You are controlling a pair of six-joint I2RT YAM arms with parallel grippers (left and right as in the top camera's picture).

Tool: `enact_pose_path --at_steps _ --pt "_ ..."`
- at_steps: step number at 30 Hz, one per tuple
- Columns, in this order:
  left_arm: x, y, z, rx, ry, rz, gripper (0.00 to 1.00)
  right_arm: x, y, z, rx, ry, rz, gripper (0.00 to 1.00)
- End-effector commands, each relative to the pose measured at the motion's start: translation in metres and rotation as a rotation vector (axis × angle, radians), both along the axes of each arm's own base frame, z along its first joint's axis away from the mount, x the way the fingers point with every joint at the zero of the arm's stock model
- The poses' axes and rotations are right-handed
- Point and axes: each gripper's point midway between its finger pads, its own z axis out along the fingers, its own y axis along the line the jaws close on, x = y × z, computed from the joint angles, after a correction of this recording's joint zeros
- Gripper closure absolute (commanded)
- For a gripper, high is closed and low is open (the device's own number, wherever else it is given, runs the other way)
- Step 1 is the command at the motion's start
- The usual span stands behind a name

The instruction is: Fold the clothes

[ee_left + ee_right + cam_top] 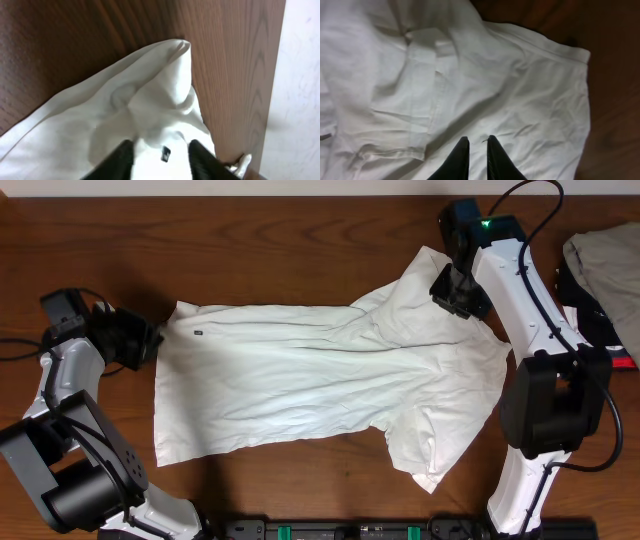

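Surface: brown wooden table [300,220].
Clothes: wrinkly white cotton T-shirt [320,380], spread flat mid-table.
Left gripper [150,343]: fingers partly open above shirt's left edge.
Right gripper [458,292]: fingers nearly together, hovering above shirt's far corner.
Side: beige-grey garment heap [605,265].

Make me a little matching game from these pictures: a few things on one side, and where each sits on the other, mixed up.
Things:
1. white T-shirt
2. left gripper
3. right gripper
4. beige-grey garment

Places:
A. at the shirt's sleeve end, far side of the table
B. spread across the middle of the table
C. at the table's right edge, beyond the right arm
D. at the shirt's hem corner

Pairs: 1-B, 2-D, 3-A, 4-C
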Motion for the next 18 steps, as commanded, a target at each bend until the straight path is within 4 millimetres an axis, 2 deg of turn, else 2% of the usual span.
enact_pose_path --at_steps 1,7,9,11,15,17,18 --pt "0.005 0.007 0.015 0.035 -0.038 -0.002 0.54 0.003 0.013 0.002 0.058 -0.009 0.106 0.82" --pt "0.003 0.006 0.017 0.032 -0.033 -0.002 0.38 0.010 0.026 0.002 0.116 -0.030 0.202 0.53" --pt "0.004 0.007 0.022 0.051 -0.055 -0.011 0.35 0.011 0.027 0.003 0.119 -0.033 0.222 0.39" --pt "0.007 0.011 0.030 0.093 -0.080 -0.018 0.32 0.013 0.029 0.003 0.128 -0.038 0.257 0.28" --pt "0.006 0.022 0.054 0.185 -0.118 0.006 0.29 0.020 0.042 0.005 0.176 -0.067 0.388 0.18" --pt "0.006 0.018 0.071 0.217 -0.158 -0.013 0.29 0.027 0.058 0.008 0.240 -0.107 0.492 0.18" --pt "0.006 0.014 0.078 0.233 -0.176 -0.031 0.29 0.030 0.066 0.010 0.274 -0.133 0.537 0.21"
